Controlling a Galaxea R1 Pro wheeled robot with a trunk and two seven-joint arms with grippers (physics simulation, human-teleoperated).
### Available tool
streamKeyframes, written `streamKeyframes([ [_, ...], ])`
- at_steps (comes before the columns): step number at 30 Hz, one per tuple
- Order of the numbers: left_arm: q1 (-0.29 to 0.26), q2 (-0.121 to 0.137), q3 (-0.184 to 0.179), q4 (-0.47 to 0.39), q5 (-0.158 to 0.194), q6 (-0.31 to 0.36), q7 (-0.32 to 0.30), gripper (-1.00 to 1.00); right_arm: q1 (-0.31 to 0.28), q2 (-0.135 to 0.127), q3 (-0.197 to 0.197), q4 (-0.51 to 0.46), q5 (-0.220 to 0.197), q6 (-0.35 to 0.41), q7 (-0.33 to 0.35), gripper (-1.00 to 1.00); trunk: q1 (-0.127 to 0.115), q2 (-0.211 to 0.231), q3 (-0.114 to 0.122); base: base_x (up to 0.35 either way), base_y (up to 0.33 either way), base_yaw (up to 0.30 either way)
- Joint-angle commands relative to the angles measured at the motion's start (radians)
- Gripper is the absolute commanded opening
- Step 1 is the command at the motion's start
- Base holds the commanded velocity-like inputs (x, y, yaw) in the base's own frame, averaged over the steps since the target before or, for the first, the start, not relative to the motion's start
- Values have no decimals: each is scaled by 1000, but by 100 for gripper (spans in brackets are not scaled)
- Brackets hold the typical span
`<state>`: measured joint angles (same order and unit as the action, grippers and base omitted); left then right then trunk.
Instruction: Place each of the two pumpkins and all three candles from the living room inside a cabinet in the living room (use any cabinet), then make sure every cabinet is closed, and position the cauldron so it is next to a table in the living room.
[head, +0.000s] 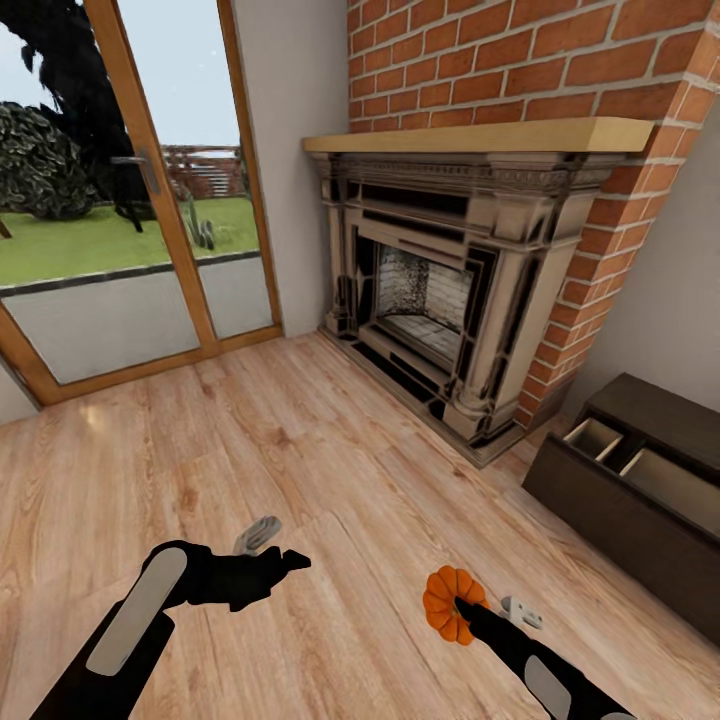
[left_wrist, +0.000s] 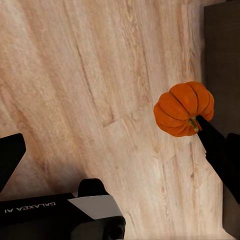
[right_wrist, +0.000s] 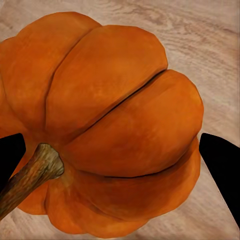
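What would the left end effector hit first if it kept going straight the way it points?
Most likely the bare wooden floor: the left end effector faces it. The pumpkin held in the right end effector sits off to one side, though depth is unclear.

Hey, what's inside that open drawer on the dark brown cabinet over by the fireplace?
The cabinet drawer is pulled open, showing pale beige compartments split by a divider. The visible parts look empty. Its front wall hides the lower near side, so I can't confirm nothing sits there.
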<state>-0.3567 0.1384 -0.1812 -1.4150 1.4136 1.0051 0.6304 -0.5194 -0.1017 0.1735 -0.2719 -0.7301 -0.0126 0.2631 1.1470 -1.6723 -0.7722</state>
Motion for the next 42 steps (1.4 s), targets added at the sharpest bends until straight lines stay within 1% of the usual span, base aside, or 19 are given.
streamKeyframes([
  [1, -1, 1, -1, -1, 10, 0, 10, 100, -1, -1, 8, 0, -11, -1, 2, -100, 0, 0, -1, 0, 0, -8],
  [9, -1, 1, -2, -1, 10, 0, 9, 100, -1, 0, 8, 0, -11, -1, 2, -100, 0, 0, -1, -1, 0, -1],
  [15, -1, 1, -3, -1, 10, 0, 9, 100, -1, 0, 8, 0, -11, -3, 2, -100, 0, 0, -1, -114, 1, 0],
  [23, -1, 1, -4, -1, 10, 0, 9, 100, -1, -1, 8, 0, -11, -8, 4, -100, 0, 0, 1, 210, 61, -27],
  [42, -1, 1, -4, -1, 10, 0, 9, 100, -1, -3, 8, 0, -11, -3, 4, -100, 0, 0, 23, 13, 1, -183],
])
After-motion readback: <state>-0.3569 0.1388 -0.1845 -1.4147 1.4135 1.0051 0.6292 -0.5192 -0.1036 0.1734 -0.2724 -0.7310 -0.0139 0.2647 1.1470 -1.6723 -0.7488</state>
